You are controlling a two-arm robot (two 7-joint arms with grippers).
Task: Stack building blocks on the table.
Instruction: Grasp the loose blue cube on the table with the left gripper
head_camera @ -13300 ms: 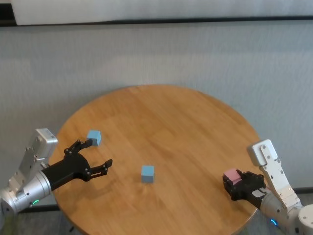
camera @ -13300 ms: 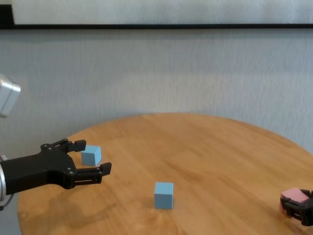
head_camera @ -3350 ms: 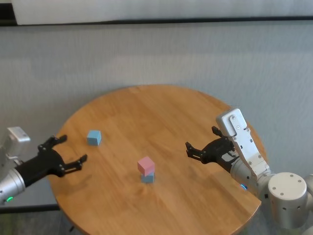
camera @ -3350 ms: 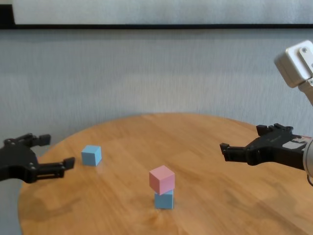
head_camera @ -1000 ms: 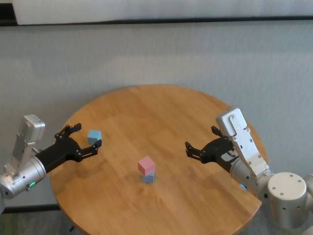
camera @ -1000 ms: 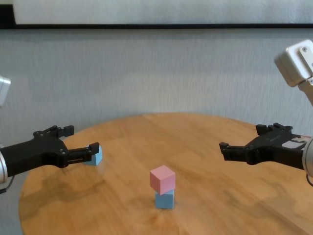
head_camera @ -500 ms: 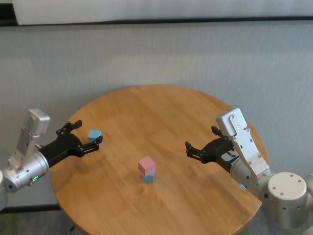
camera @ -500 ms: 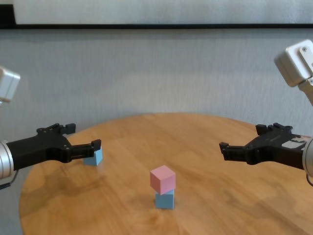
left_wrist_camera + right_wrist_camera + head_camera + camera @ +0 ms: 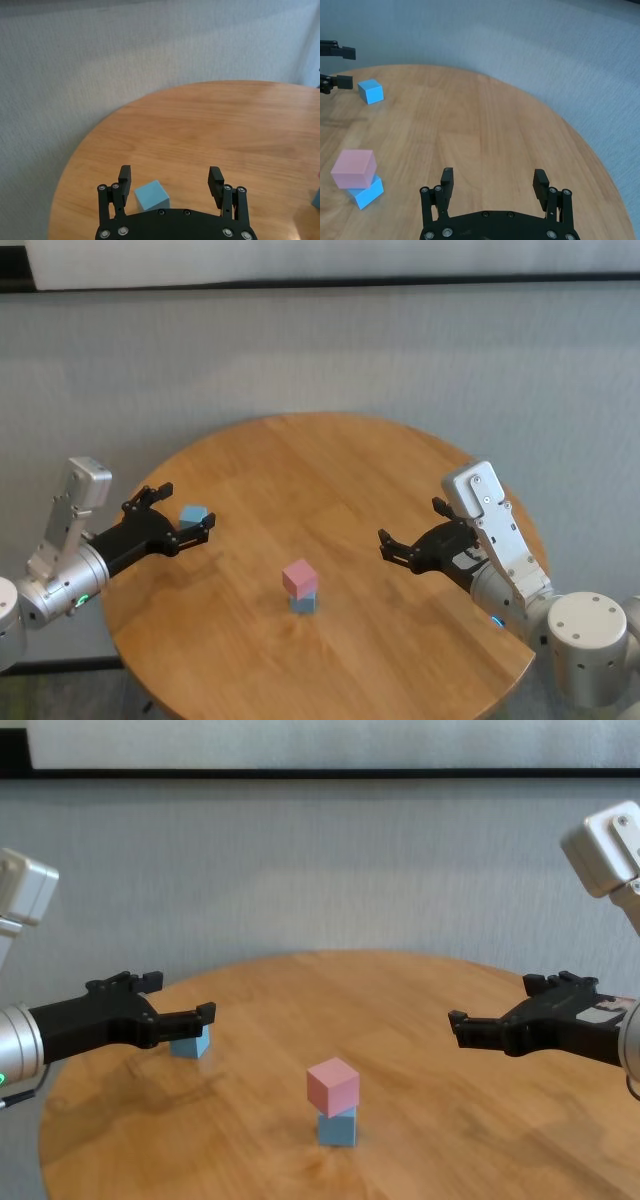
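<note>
A pink block (image 9: 298,577) sits on a light blue block (image 9: 302,604) near the middle of the round wood table (image 9: 400,640). The stack also shows in the chest view (image 9: 333,1085). A second light blue block (image 9: 191,513) lies alone at the table's left. My left gripper (image 9: 187,506) is open and hovers just above this block. In the left wrist view the block (image 9: 151,195) shows between the fingers (image 9: 125,176), nearer one of them. My right gripper (image 9: 410,523) is open and empty, held above the table to the right of the stack.
A grey wall (image 9: 400,360) stands behind the table. Bare wood lies between the stack and each gripper. The table's rim (image 9: 60,1190) runs close under my left forearm.
My left gripper has moved forward over the loose blue block. The right gripper has set the pink block on the other blue block, let go and moved away.
</note>
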